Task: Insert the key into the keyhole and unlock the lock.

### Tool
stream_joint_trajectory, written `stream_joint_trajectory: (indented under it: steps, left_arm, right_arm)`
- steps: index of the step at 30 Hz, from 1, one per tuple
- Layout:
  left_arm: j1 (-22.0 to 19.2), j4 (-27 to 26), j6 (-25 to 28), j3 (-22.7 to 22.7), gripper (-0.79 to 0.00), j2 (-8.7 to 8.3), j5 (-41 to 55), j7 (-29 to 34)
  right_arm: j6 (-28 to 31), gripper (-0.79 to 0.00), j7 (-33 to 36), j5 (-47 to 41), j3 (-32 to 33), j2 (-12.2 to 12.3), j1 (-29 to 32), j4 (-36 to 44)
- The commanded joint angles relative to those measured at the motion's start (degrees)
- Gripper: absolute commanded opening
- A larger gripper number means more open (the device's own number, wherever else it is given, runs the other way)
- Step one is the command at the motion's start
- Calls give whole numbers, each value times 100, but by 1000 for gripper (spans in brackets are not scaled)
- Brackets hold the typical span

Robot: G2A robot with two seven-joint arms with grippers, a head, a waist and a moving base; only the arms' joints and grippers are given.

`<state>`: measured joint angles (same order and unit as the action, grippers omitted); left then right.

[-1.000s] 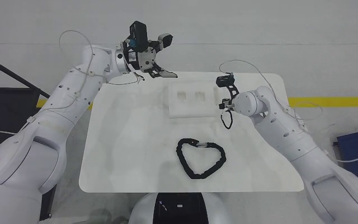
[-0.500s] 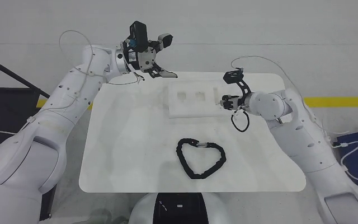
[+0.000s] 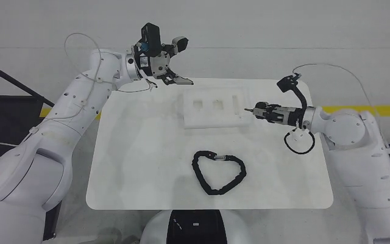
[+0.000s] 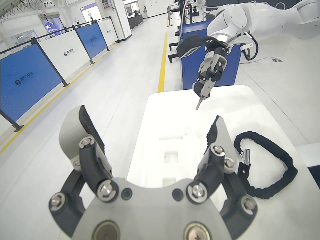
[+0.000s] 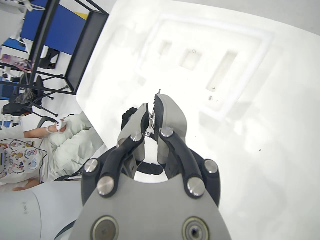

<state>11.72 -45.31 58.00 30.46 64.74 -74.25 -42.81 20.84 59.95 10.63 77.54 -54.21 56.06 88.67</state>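
The lock is a black fabric-covered chain (image 3: 218, 172) lying in a closed loop on the white table (image 3: 134, 165), near its front middle. In the left wrist view its silver cylinder end (image 4: 246, 154) stands at the loop's left side. My right gripper (image 3: 253, 110) hovers just right of the white foam tray (image 3: 213, 121), pointing left, shut on a small metal key (image 5: 151, 116) whose tip (image 4: 197, 106) sticks out beyond the fingers. My left gripper (image 3: 183, 61) hangs open over the table's back edge, left of the tray, holding nothing.
The foam tray (image 5: 250, 76) has three rectangular pockets and sits at the table's back middle. A black cable loop (image 3: 300, 141) dangles under the right wrist. Bare table surface lies left of the lock and along the front edge.
My right arm has drawn back to the right from the tray's right edge and turned its gripper to point left, key still in it. The left arm and the lock have stayed put.
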Motion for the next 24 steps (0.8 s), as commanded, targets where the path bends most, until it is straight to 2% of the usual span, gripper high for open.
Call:
stream_joint_trajectory:
  steps: [1,11,24]
  left_arm:
    - [0,0,0,0,0,0,0,0]
    - [0,0,0,0,0,0,0,0]
    - [0,0,0,0,0,0,0,0]
  right_arm:
    - [182,-785,-54,-229,226,36,146,-12]
    - [571,-785,-702,-645,997,146,861,80]
    - [624,-785,-843,-906,1073,164,1021,35]
